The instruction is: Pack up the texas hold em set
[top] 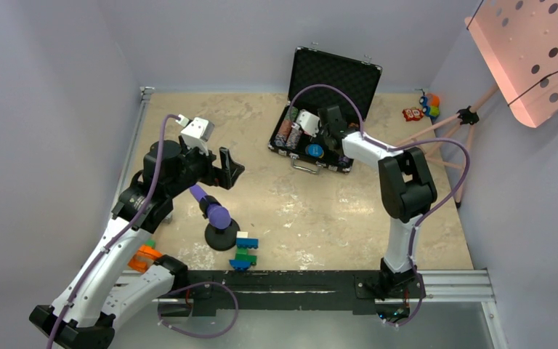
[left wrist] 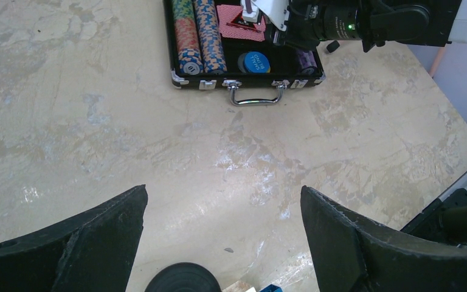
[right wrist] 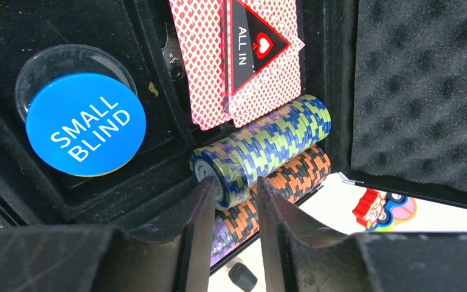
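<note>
Plainly, the black hard case (top: 309,161) sits open at the far middle of the counter (top: 320,211), its foam-lined lid (top: 336,73) standing upright and its silver handle (left wrist: 255,97) facing the arms. In the left wrist view, two rolls of striped poker chips (left wrist: 197,36) lie side by side in the left part of the tray. Red-backed cards (right wrist: 219,67) with a black triangular "ALL IN" marker (right wrist: 255,36) on top fill the middle. A blue "SMALL BLIND" button (right wrist: 85,125) rests on a clear round button (right wrist: 48,64) in its own recess beside them. On the cards' other side, a blue-and-green chip roll (right wrist: 267,143) lies over an orange-and-black roll (right wrist: 292,179).

The right gripper (right wrist: 236,182) reaches into the case, its jaws only narrowly parted just at the end of the blue-and-green roll, with nothing visibly clamped. The left gripper (left wrist: 222,190) hovers above bare counter well short of the case, jaws spread wide and holding nothing.
</note>
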